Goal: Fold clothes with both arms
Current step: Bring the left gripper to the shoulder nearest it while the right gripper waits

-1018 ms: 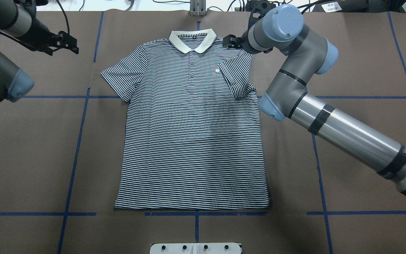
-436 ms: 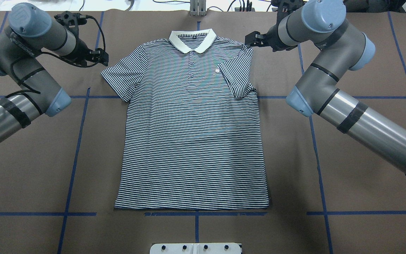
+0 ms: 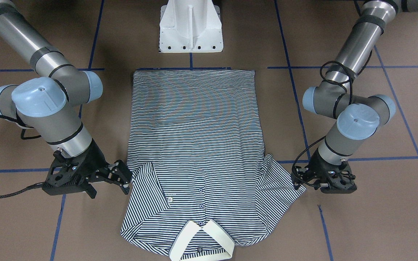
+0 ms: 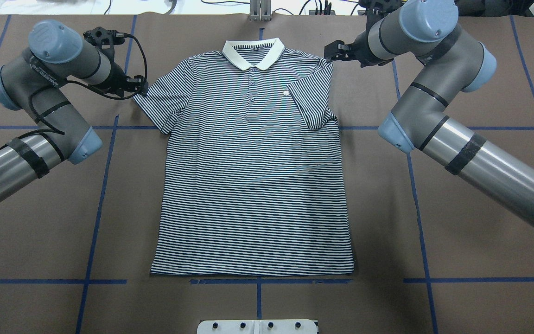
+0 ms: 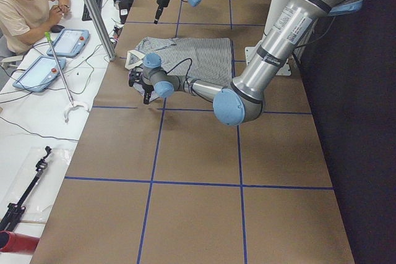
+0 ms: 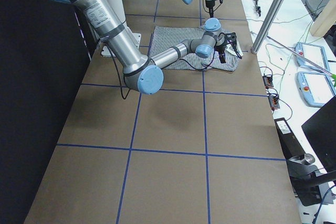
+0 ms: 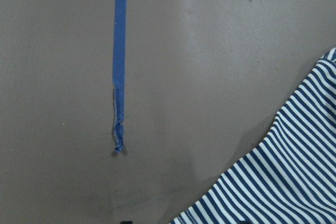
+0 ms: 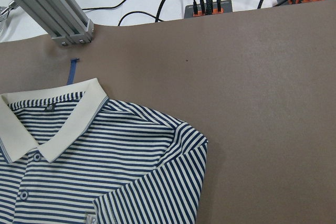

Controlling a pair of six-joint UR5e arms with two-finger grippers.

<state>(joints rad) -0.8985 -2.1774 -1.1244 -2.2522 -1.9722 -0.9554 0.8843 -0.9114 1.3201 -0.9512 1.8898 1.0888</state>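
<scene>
Striped polo shirt lies flat on the table. The left end effector is open at one sleeve, the right end effector open beside the other shoulder.

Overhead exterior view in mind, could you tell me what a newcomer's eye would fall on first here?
The striped polo shirt lies flat, face up, on the brown table, collar away from the robot. Its folded sleeve lies over the chest on the robot's right; its spread sleeve sticks out left. The left end effector is at the spread sleeve's tip, the right end effector beside the opposite shoulder.
</scene>
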